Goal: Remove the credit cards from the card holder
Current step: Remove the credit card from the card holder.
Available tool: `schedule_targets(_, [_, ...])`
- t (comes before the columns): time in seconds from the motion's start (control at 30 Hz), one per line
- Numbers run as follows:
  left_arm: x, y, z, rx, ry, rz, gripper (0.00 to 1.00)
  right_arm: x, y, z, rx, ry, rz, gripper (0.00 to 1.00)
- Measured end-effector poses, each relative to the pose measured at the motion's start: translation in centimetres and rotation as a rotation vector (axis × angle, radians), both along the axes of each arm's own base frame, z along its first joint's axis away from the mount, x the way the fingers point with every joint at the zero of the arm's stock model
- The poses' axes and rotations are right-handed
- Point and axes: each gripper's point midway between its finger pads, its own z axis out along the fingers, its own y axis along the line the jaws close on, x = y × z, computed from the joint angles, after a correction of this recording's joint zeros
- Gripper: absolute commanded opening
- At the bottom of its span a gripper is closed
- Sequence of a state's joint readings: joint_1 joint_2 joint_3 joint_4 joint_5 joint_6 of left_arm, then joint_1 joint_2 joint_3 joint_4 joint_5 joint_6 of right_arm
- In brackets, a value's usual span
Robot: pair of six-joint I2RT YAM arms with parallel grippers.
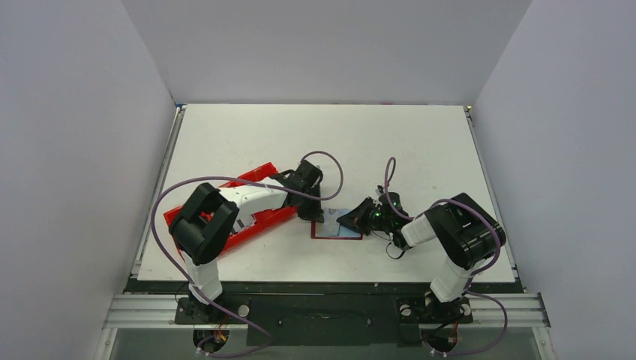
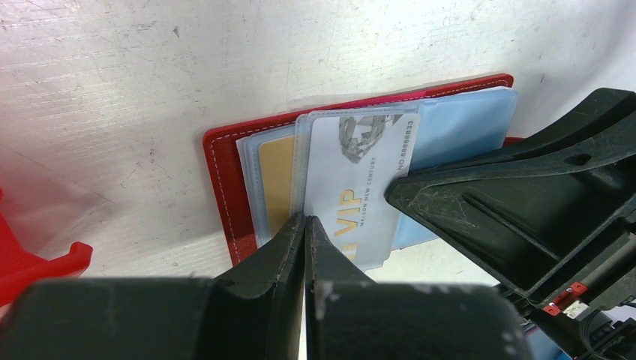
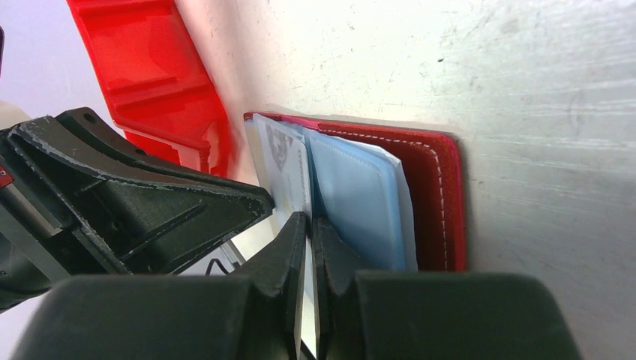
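The card holder lies open on the table between the two arms, its red cover under clear blue sleeves. A gold credit card sits in the left sleeve. A white credit card with gold VIP lettering sticks partly out of a sleeve. My left gripper is shut, its tips pressed on the sleeve edge between the two cards. My right gripper is shut on the white card's edge. Its fingers reach in from the right.
A bright red plastic tray lies left of the holder, partly under my left arm, with a corner close by. The white table runs to grey walls at the back and sides.
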State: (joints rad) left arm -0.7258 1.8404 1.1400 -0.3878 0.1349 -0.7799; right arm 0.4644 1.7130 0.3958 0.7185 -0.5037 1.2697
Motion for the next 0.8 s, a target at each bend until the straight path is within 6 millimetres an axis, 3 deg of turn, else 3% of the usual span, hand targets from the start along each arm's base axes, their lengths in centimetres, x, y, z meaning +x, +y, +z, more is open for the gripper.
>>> schedule_targets(0.33, [0.00, -0.05, -0.01, 0.000, -0.001, 0.002, 0.00, 0.24, -0.39, 0.09, 0.007, -0.002, -0.009, 0.18])
schedule_targets(0.8, [0.00, -0.04, -0.03, 0.000, -0.001, 0.002, 0.00, 0.17, -0.44, 0.36, 0.035, -0.005, -0.026, 0.14])
